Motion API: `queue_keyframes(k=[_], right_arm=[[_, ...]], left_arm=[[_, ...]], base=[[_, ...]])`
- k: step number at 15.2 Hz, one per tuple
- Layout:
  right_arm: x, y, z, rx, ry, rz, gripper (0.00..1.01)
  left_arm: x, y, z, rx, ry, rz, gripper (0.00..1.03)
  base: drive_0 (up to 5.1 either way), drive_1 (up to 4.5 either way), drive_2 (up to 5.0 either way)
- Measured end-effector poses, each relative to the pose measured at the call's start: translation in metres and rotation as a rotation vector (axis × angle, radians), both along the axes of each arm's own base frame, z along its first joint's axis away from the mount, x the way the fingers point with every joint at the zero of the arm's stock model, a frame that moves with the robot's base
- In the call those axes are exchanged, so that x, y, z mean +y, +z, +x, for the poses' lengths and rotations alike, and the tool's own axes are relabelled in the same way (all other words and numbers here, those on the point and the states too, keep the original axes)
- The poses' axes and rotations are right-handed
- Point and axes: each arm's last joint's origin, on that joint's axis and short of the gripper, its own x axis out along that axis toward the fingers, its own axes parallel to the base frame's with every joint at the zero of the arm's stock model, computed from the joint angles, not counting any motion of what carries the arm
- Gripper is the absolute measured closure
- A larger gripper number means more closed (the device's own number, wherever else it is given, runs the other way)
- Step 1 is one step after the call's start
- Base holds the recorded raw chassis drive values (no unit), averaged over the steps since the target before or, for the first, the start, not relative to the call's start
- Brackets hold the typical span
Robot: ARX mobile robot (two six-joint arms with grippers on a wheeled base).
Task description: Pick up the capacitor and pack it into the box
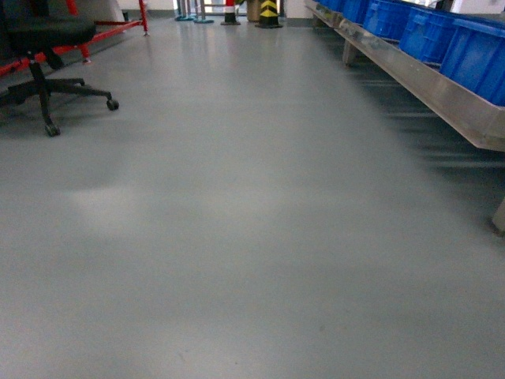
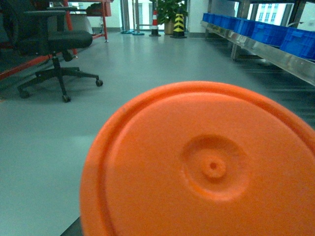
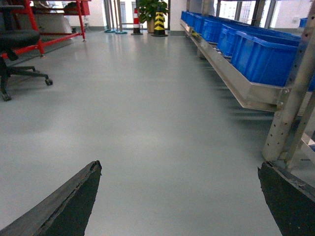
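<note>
Your left claw is the puzzle: the left wrist view is about half filled by the capacitor (image 2: 206,167), its flat orange end face square to the lens, and only a bit of one dark finger shows, so you can't tell from this whether the jaws are clamped on it. My guess is it's riding in that claw, since something sitting this close to a wrist camera pretty much has to be carried, but treat that as a guess.

Your right gripper (image 3: 179,196) is easier: two dark fingers (image 3: 69,206) spread wide at the bottom corners of its view, nothing but bare floor between them. Probably parked that way to stay out of trouble while you roll.

Texture-wise, the capacitor's end is matte moulded plastic, round, with a raised ring near the edge and a dimpled hub with a tiny pinhole in the middle.

Using the blue bins (image 1: 442,35) as your landmark: they sit in a row on a metal rack (image 1: 442,99), and smooth grey floor (image 1: 237,237) runs left of them to an office chair (image 1: 47,55). No sign of the box in any view, so you'd still need to find it before packing.
</note>
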Motion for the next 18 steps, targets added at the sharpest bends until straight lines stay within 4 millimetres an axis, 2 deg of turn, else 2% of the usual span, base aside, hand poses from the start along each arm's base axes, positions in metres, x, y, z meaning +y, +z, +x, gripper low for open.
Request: queue_keyframes(k=[18], right_arm=[[0.0,-0.0001,0.0,0.001,0.0,0.0,0.03]], left_arm=[[0.0,-0.0002,0.0,0.002,0.0,0.0,0.59]], base=[[-4.9,2.43,2.4]])
